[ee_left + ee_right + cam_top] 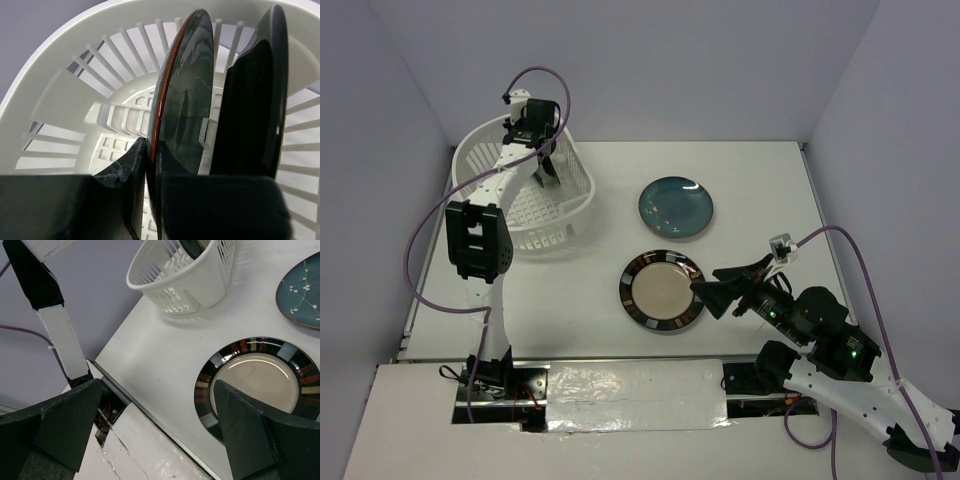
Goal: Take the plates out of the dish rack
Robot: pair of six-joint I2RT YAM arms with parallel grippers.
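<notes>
Inside rack (pixel 548 236), left gripper (pixel 161 172) pinches upright plate (pixel 186 100) to lift it out; right gripper (pixel 157 390) gapes wide, empty.

Both arms are built from smooth white links joined by boxy black motor housings. The left arm (pixel 492 185) carries a large slotted black block, and the right arm (pixel 850 392) has a cluster of black housings with small green lights (pixel 771 316). A purple cable (pixel 409 262) loops loosely along the left arm and a second purple cable (pixel 832 228) runs along the right, ending in a small white connector (pixel 781 245). The fingers (pixel 247 435) are matte black, thick and wedge-shaped. In the left wrist view one finger (pixel 122 167) shows a faint marbled grain. Thin red wires (pixel 106 415) show at the left arm's base.
</notes>
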